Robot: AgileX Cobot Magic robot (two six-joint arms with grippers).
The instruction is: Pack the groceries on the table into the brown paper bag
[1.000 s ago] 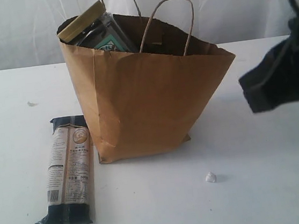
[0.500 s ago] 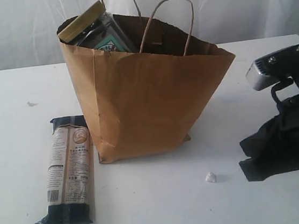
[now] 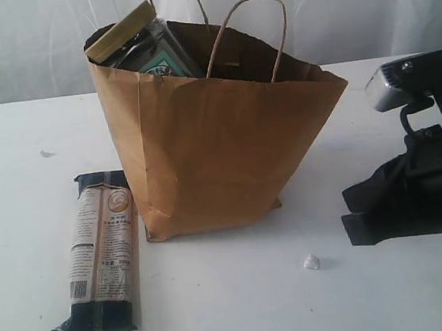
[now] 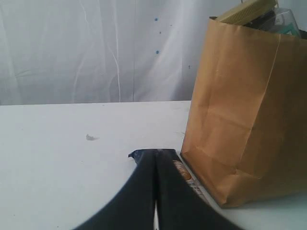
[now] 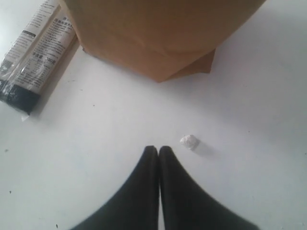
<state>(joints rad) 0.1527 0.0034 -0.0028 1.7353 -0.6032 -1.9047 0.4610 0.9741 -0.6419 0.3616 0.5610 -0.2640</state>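
Right at the front, the long dark-blue and beige packet (image 3: 99, 255) lies flat on the white table (image 3: 239, 323), running front to back, left of centre. Its beige panel carries columns of small print, a barcode (image 3: 79, 289) near the front end and a round emblem (image 3: 117, 201) near the far end. None of the writing can be read. Its far end sits just beside the bag's left bottom corner, and I cannot tell whether they touch.

Left gripper (image 4: 154, 155): both dark fingers pressed flat together, nothing between them, lined up over the packet, whose dark end shows just past the tips.

Over to the right, 1 small white crumb (image 3: 311, 262) sits on bare table in front of the bag's right corner. The right gripper (image 5: 158, 152) comes in from the right edge, well above the table and tilted down, pointing left. Its fingers are closed tight on nothing, with the crumb well below the tips. A grey camera block (image 3: 407, 80) rides above the arm. There is open tabletop in front of it and between it and the bag.

In the middle of the table, the brown paper bag (image 3: 211, 150) stands upright with its mouth open and 2 twisted loop handles (image 3: 246, 31) sticking up. The tan-lidded nut jar (image 3: 120, 31) is in the bag, tilted. Its lid pokes above the rim at the left corner, and its teal label (image 3: 159, 61) is too small to read.

Behind it all hangs a white curtain (image 3: 362, 5).
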